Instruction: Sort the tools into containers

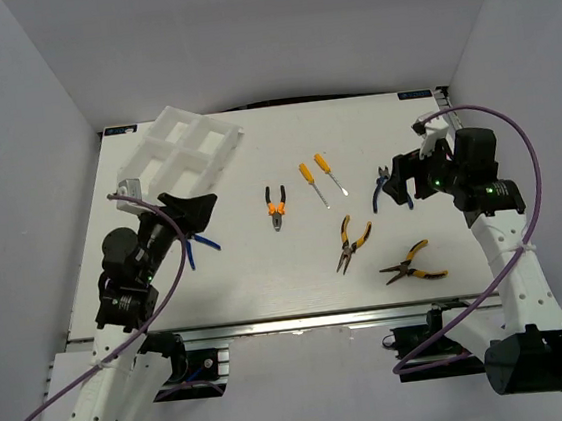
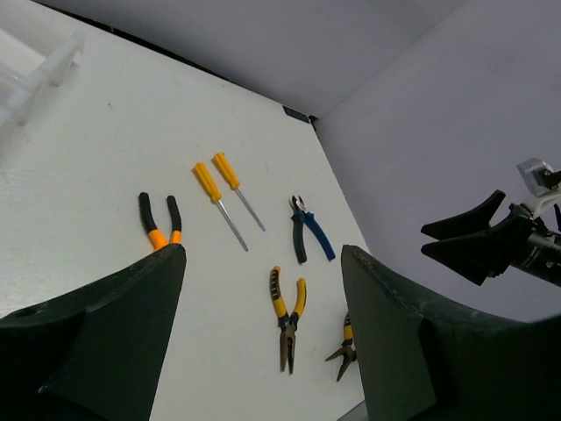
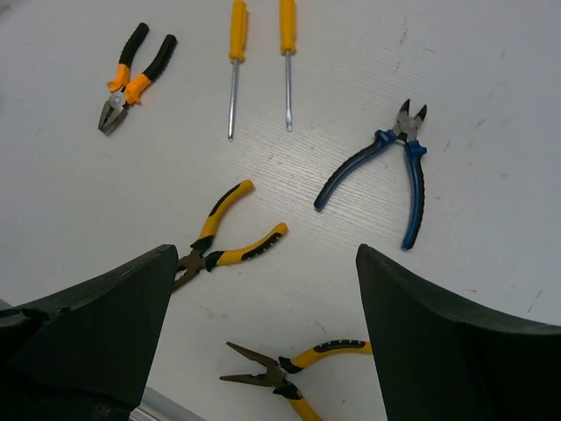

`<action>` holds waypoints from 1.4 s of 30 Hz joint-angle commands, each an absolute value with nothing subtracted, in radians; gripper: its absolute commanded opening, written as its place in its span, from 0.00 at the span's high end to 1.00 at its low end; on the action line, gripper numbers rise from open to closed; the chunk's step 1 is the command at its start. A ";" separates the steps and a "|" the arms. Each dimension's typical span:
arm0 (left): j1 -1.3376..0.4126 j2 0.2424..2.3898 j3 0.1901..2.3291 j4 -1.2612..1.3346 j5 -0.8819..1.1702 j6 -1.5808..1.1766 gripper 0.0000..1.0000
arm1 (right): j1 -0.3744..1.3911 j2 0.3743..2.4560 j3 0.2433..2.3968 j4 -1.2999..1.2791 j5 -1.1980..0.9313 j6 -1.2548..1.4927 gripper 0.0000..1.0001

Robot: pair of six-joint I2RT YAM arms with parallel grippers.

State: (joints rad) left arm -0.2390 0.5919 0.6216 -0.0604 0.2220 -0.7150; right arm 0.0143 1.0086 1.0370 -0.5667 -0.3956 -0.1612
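Observation:
The white compartment tray (image 1: 186, 145) stands tilted at the back left. On the table lie orange-black pliers (image 1: 277, 209), two orange-yellow screwdrivers (image 1: 308, 180) (image 1: 330, 176), blue pliers (image 1: 380, 189), and two yellow-black pliers (image 1: 354, 243) (image 1: 412, 263). A second blue-handled tool (image 1: 203, 243) lies by the left gripper. My left gripper (image 1: 197, 210) is open and empty, above the table in front of the tray. My right gripper (image 1: 399, 184) is open and empty, high above the table. The right wrist view shows yellow-black pliers (image 3: 230, 237) (image 3: 289, 374) between its fingers.
White walls enclose the table on the left, back and right. The table's front rail (image 1: 303, 321) runs along the near edge. The left wrist view shows the right gripper (image 2: 478, 237) raised at the right and a corner of the tray (image 2: 39, 74).

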 commanded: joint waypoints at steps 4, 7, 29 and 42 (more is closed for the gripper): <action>-0.242 0.624 0.636 -0.012 0.202 -0.712 0.18 | 0.015 0.982 1.020 -0.635 -0.791 -0.547 0.15; -0.242 0.645 0.644 -0.019 0.208 -0.712 0.32 | 0.014 0.962 0.982 -0.670 -0.935 -0.674 0.29; -0.495 1.453 1.176 -0.666 -0.404 -0.573 0.85 | 0.045 1.143 1.000 -0.698 -0.865 -0.688 0.24; -0.481 1.426 0.965 -0.638 -0.594 -0.924 0.32 | 0.046 1.188 0.936 -0.598 -0.879 -0.680 0.22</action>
